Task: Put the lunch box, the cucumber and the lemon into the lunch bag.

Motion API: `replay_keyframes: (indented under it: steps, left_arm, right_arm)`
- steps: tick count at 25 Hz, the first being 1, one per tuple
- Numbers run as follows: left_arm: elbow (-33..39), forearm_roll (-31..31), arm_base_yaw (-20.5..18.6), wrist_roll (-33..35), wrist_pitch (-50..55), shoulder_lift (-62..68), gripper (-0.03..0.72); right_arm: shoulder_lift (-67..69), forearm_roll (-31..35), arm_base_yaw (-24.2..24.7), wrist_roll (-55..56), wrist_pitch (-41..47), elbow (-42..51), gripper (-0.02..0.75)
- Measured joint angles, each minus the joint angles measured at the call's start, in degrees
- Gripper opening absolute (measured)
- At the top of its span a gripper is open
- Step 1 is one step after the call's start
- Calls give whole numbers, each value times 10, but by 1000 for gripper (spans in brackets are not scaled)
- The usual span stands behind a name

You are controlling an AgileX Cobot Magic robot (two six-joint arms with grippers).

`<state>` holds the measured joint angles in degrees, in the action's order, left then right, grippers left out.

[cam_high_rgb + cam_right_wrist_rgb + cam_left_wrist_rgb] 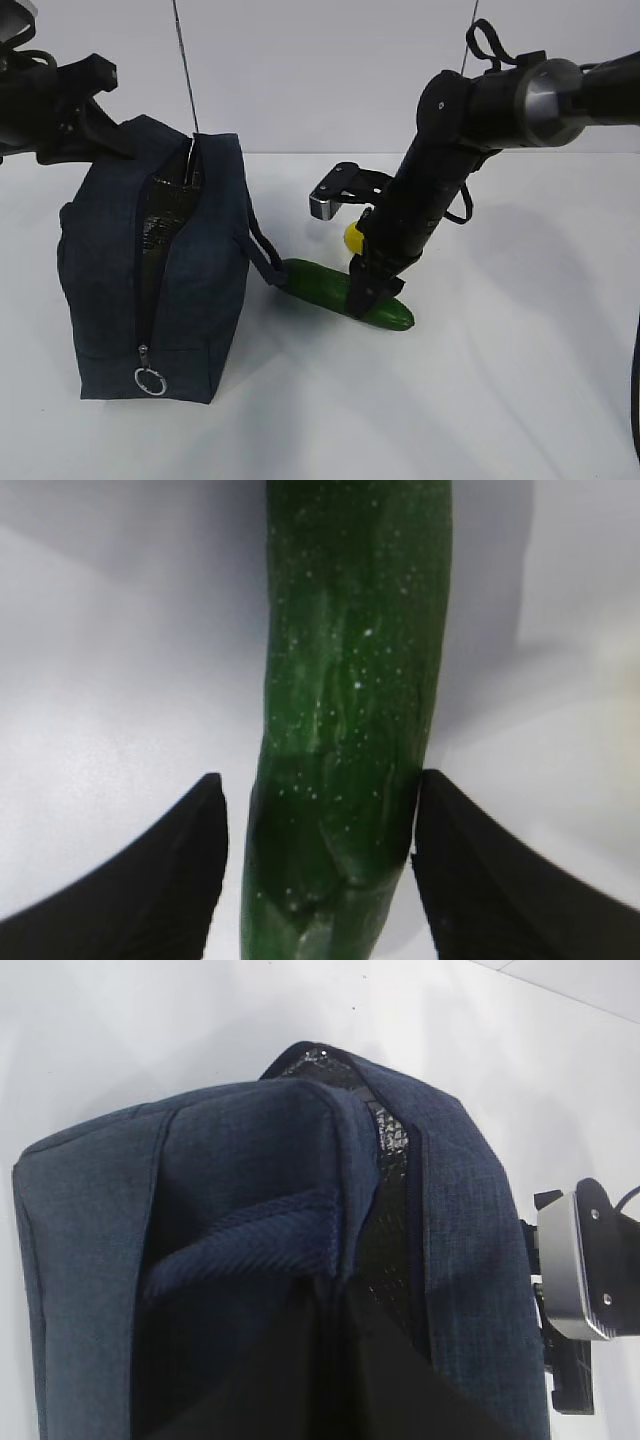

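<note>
The dark navy lunch bag [190,290] stands at the left with its zipper open and its silver ring pull [150,381] low down. The lunch bag fills the left wrist view [240,1190]. My left gripper [340,1360] looks shut on the fabric edge by the opening. The dark green cucumber [340,290] lies on the table to the right of the bag. My right gripper [368,295] is down over it, open. In the right wrist view the cucumber [350,680] lies between the fingers [170,870], with a gap on the left. The yellow lemon [352,238] peeks out behind the right arm. The lunch box is out of view.
The bag's strap loop [265,255] hangs toward the cucumber's left end. The right arm's silver wrist camera [325,205] sticks out toward the bag and shows in the left wrist view [575,1260]. The white table [520,380] stretches to the right and front.
</note>
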<state>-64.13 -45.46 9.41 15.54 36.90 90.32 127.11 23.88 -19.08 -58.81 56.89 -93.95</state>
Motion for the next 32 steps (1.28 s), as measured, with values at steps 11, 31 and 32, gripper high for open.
replay_keyframes:
  steps: [11,31,32]
  left_arm:
    - [0,-6,0,0,-1,0,8]
    - [0,-7,0,0,-2,0,8]
    - [0,-7,0,0,-2,0,8]
  right_arm:
    - [12,8,0,0,-8,0,428]
    - [13,-75,0,82,120,-122,382]
    - [13,-95,0,101,121,-133,382]
